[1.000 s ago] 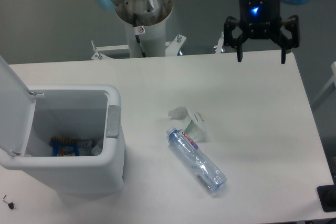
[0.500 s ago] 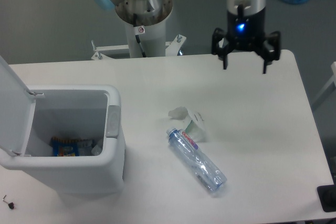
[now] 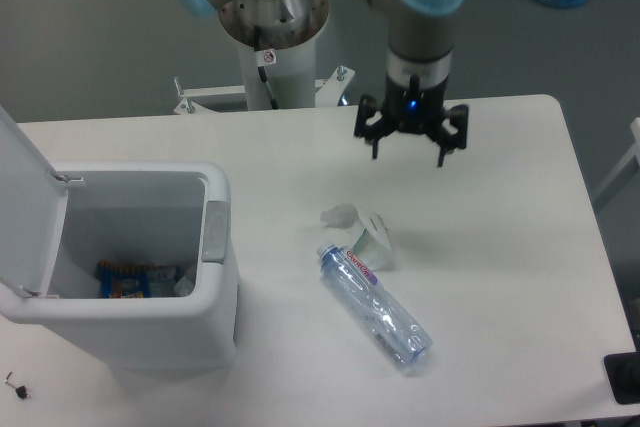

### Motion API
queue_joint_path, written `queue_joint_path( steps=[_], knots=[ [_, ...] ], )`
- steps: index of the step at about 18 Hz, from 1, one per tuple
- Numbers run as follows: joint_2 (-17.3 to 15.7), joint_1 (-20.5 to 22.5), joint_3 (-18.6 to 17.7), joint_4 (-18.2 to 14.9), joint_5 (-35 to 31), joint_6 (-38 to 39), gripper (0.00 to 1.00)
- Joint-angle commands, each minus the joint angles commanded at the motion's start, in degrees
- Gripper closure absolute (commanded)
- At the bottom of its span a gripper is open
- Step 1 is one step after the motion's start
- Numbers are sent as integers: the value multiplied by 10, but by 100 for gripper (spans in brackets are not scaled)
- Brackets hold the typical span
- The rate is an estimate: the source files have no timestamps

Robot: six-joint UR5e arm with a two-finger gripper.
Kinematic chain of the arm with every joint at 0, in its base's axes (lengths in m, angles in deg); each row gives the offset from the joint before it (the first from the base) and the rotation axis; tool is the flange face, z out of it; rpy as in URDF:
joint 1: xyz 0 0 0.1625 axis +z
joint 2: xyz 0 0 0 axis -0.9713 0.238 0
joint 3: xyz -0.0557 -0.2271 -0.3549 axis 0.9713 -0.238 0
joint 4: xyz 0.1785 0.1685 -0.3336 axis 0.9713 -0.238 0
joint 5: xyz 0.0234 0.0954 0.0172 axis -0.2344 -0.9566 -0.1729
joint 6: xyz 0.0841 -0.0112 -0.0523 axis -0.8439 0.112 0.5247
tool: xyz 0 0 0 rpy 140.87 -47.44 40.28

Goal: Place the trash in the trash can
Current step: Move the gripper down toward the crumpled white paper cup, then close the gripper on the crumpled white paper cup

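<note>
Crumpled white paper touches the cap end of the clear bottle lying diagonally. The white trash can stands open, left.

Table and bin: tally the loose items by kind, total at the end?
Crumpled white paper, on the table: 1
Clear plastic bottle, on the table: 1
Blue multicoloured packet, inside the trash can: 1
Total: 3
</note>
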Motion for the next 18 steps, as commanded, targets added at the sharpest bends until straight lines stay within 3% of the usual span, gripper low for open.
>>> queue_joint_path(
  steps=[2, 14, 16, 18],
  knots=[
    [26, -9, 7, 3, -1, 24, 0],
    [77, -28, 9, 54, -5, 84, 0],
    [77, -28, 9, 54, -5, 84, 13],
    [78, -28, 10, 54, -5, 84, 32]
  ],
)
